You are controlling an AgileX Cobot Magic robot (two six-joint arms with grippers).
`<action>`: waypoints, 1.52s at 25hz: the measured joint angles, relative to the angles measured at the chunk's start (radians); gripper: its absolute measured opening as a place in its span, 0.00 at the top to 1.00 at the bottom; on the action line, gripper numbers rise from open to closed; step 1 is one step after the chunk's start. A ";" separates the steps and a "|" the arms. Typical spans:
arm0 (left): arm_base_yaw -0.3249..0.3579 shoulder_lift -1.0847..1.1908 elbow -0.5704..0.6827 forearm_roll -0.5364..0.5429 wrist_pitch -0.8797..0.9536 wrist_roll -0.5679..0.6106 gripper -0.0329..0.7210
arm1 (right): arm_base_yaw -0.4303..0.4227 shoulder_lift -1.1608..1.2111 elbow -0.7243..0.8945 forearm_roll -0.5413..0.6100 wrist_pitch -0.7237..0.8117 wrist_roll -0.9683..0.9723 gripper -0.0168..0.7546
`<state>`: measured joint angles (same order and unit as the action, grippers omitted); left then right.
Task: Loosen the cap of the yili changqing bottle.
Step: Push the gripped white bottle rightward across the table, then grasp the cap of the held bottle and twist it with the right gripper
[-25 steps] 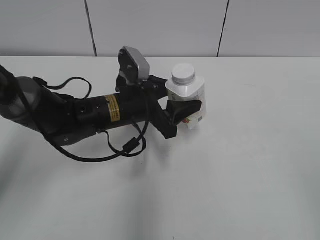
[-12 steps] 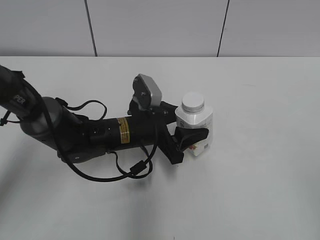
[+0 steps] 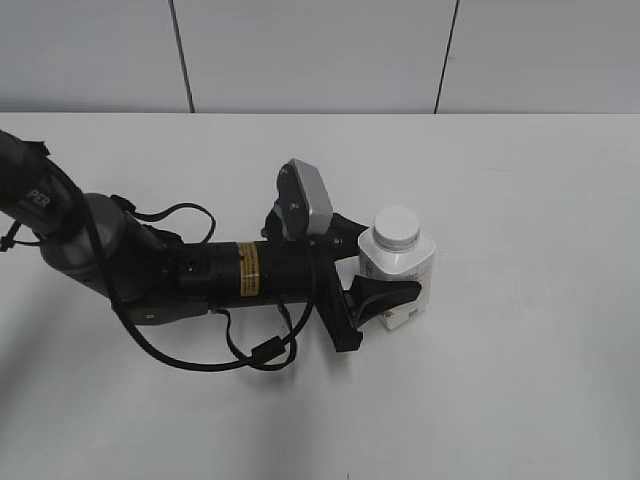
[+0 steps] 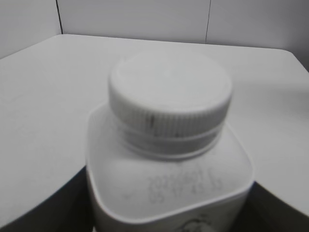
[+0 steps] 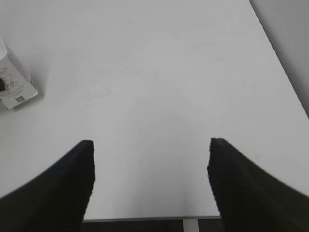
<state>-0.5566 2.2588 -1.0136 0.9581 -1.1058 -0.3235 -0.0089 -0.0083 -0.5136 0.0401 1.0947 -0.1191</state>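
Note:
The yili changqing bottle (image 3: 400,272) stands upright on the white table, right of centre, with its white cap (image 3: 397,226) on the neck. My left gripper (image 3: 385,290) is shut on the bottle's body from the left. The left wrist view shows the ribbed cap (image 4: 170,99) and the bottle's sloped shoulder (image 4: 169,186) close up, with dark fingers at both lower corners. My right gripper (image 5: 150,169) is open and empty over bare table near the front edge. The bottle's lower corner (image 5: 14,89) shows at the far left of the right wrist view.
The left arm (image 3: 180,270) with its looped cable lies low across the left half of the white table (image 3: 520,380). A grey panelled wall (image 3: 320,55) stands behind. The table's front edge (image 5: 145,218) shows in the right wrist view.
My left gripper has carried the bottle forward and to the right across the table, still holding it upright. The arm has swung with it.

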 joint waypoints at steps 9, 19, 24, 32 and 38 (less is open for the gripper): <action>0.000 0.000 0.000 0.002 0.001 0.003 0.36 | 0.000 0.251 -0.109 -0.001 0.000 0.000 0.23; 0.000 0.000 0.000 0.012 0.012 0.002 0.36 | 0.000 0.831 -0.401 0.002 0.062 -0.069 0.23; 0.000 0.000 0.000 0.055 0.071 -0.023 0.36 | 0.000 1.102 -0.536 0.076 0.112 -0.182 0.23; 0.000 -0.001 -0.001 0.063 0.076 -0.032 0.36 | 0.035 1.293 -0.673 0.200 0.115 -0.317 0.26; 0.000 -0.001 -0.001 0.063 0.076 -0.032 0.36 | 0.216 1.388 -0.744 0.187 0.117 -0.364 0.33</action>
<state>-0.5566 2.2579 -1.0149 1.0207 -1.0301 -0.3553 0.2072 1.3795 -1.2576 0.2273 1.2114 -0.4832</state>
